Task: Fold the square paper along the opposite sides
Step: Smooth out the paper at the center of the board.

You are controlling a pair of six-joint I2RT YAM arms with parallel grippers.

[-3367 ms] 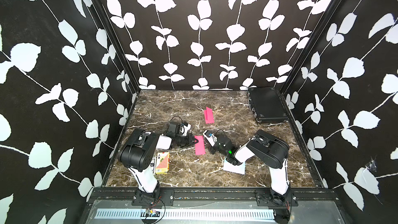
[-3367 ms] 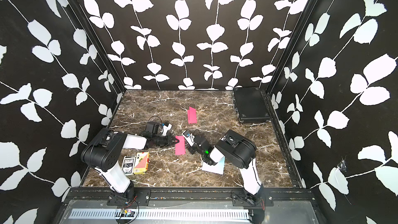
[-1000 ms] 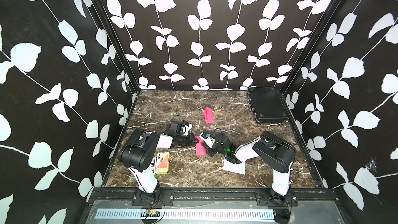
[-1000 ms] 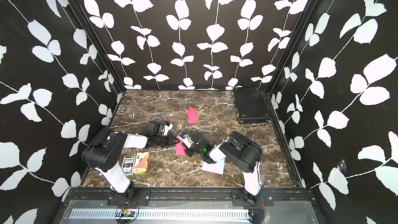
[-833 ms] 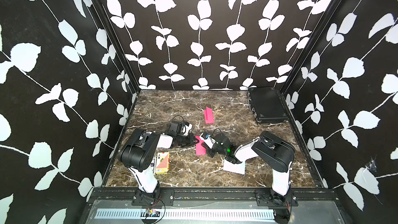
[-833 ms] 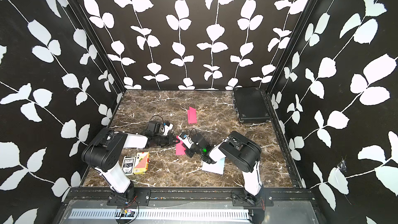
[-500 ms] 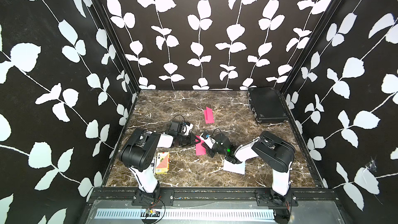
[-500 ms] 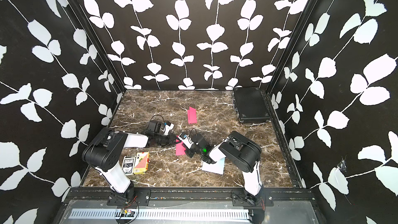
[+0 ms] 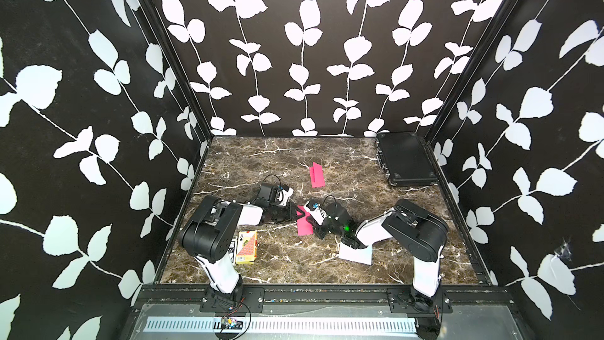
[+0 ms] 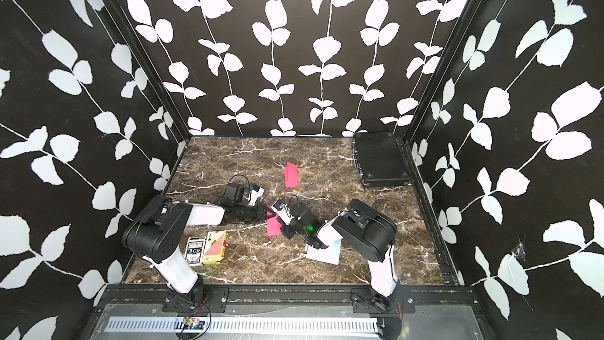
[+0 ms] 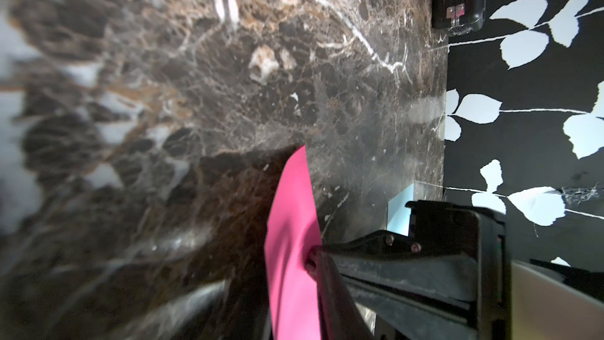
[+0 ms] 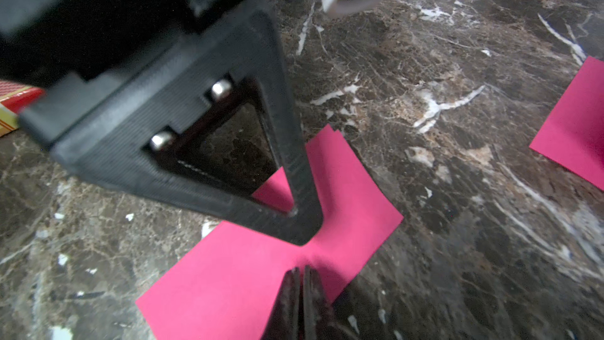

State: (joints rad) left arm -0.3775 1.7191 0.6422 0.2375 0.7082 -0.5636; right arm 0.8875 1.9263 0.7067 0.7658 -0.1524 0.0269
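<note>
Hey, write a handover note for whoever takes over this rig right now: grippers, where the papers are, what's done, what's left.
Left gripper: tip resting on the pink paper; whether it is open or shut is unclear.
Right gripper: shut, tips on one edge of the same paper.
Things: that paper lies flat between the two grippers. A second pink piece lies farther back. A pale sheet sits partly under the right arm.
Done: the worked paper looks folded in half, with layers showing at one corner.
Left: probably press the crease, release and withdraw.
</note>
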